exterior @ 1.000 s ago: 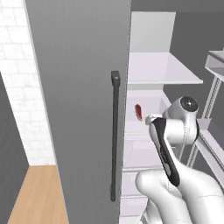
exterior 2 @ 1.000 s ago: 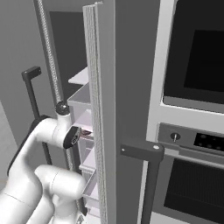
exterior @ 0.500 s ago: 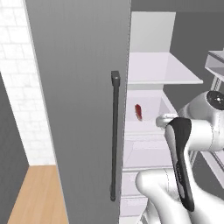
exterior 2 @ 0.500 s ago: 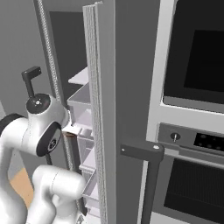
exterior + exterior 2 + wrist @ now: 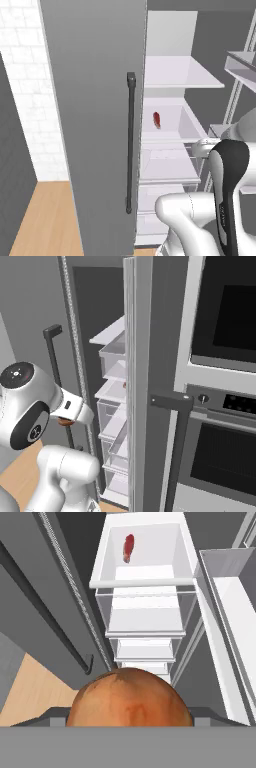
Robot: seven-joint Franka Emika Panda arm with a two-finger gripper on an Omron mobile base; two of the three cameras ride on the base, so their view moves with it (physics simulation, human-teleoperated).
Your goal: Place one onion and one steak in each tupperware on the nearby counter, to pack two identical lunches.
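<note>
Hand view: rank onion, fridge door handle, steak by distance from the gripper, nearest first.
1. Onion: between the fingers of the gripper, at the bottom of the view.
2. Fridge door handle: dark bar on the left, its end just past the onion.
3. Steak: on a fridge shelf, farthest.

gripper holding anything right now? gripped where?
Yes: the onion, clamped across its sides by the gripper. Finger contact itself is hidden behind the bulb.

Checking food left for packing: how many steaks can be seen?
1: a red steak lies on a white fridge shelf, also in the left base view. Others may be hidden.
</note>
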